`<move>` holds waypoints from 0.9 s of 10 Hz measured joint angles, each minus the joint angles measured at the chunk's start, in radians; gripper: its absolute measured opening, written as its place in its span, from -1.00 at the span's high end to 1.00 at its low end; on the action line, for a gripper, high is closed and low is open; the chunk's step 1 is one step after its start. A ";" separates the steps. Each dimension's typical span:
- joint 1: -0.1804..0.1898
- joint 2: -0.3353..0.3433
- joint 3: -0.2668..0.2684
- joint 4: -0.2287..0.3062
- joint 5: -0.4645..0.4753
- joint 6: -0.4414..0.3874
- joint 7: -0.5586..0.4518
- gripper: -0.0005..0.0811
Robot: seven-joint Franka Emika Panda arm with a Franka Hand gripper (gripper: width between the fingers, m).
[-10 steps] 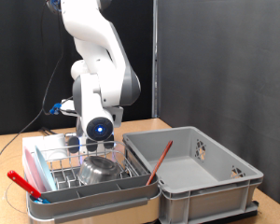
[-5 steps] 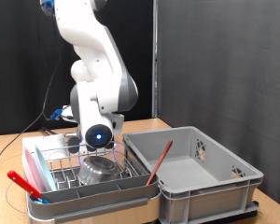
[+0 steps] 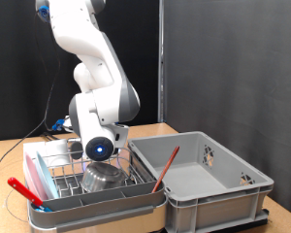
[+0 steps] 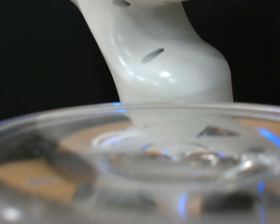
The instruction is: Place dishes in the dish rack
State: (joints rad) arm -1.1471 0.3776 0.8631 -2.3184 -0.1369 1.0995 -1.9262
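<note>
Closest to me in the exterior view is the grey front trough [image 3: 97,201] of the dish rack [image 3: 58,171], with a red-handled utensil [image 3: 24,190] lying across its corner towards the exterior view's left. Just behind the trough, inside the silvery wire grid, the shiny steel bowl [image 3: 103,176] is already in the rack, tipped a little on the wires. Beside the rack, on the exterior view's right and touching it, stands the plain grey plastic crate [image 3: 209,184], with a thin red stick [image 3: 166,167] standing in the right end of the rack's trough beside it. Both rest on the wooden bench [image 3: 10,151].

Right over the bowl, the robot's wrist [image 3: 100,147], with its glowing blue ring, hangs low above the rack. The gripper itself is hidden behind that wrist from here, so I cannot tell how wide it stands or whether it has hold of anything.

The wrist view is filled by the curved rim and wall of a clear glass cup [image 4: 131,159], very close to the lens and blurred, and beyond it a white part of the arm [image 4: 159,61] against black.

Further back the white arm [image 3: 87,58] rises in front of a dark curtain [image 3: 223,58].
</note>
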 joint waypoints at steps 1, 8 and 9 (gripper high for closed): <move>0.001 0.003 0.000 0.003 -0.007 0.021 0.008 0.71; -0.012 -0.068 0.052 0.051 -0.067 0.133 -0.058 -0.86; -0.019 -0.098 0.070 0.065 -0.052 0.136 -0.097 -0.86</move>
State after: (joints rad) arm -1.1659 0.2800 0.9336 -2.2539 -0.1886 1.2350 -2.0234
